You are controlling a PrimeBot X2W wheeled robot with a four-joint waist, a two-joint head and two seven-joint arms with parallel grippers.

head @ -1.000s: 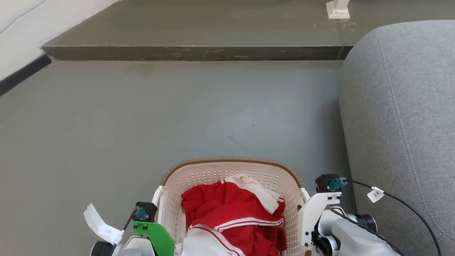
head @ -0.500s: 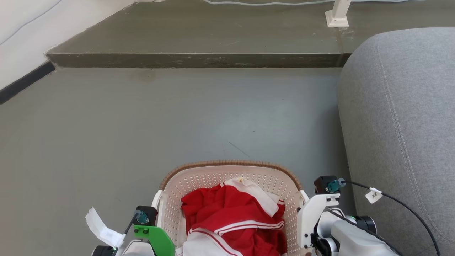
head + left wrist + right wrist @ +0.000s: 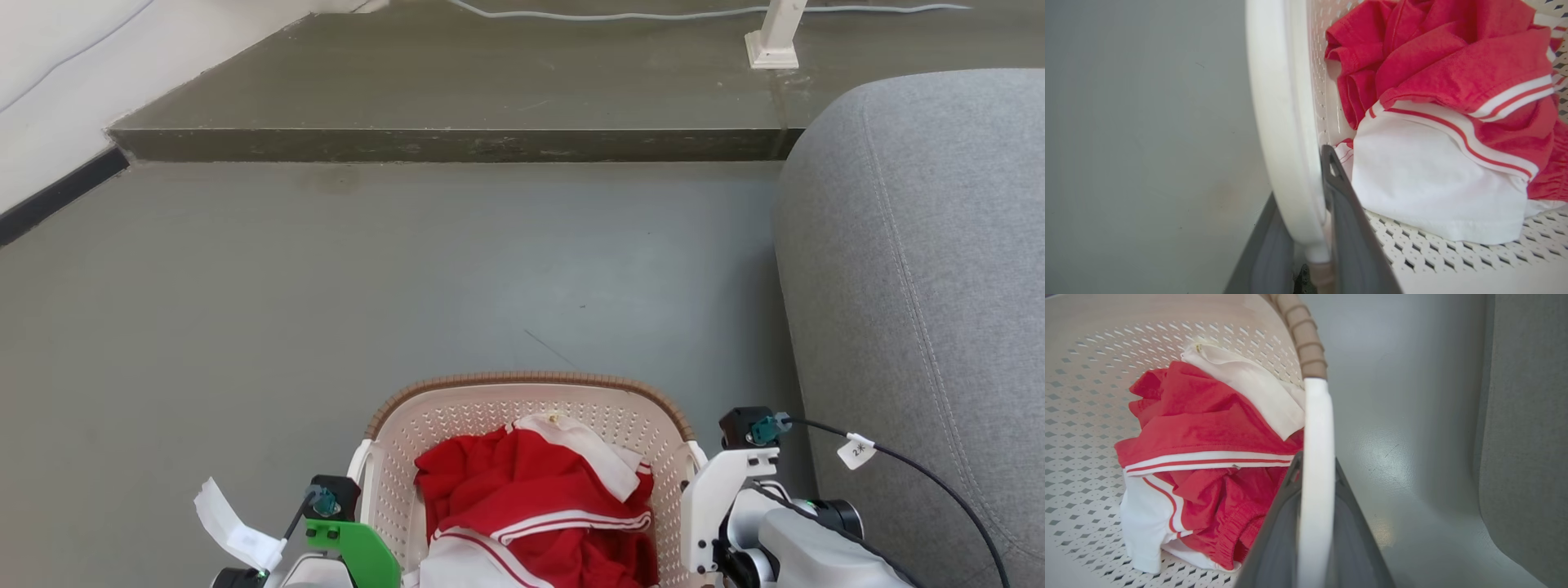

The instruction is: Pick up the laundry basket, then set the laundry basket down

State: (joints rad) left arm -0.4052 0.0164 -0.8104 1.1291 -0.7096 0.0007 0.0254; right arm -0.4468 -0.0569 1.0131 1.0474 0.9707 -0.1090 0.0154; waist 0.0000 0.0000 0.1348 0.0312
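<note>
Head view has slid down a touch over the last second: the dark concrete step edge sits lower in frame, so the camera moved, not the load. The small cream-white perforated plastic laundry basket, brown-rimmed, holds bottom centre between your arms, with the grey fabric sofa at right. Reads as carry under way; you cannot tell whether its base is off the grey floor. The wrist views add the grip: left gripper clamped on the left white handle, right gripper clamped on the right white handle, red-and-white clothes inside
</note>
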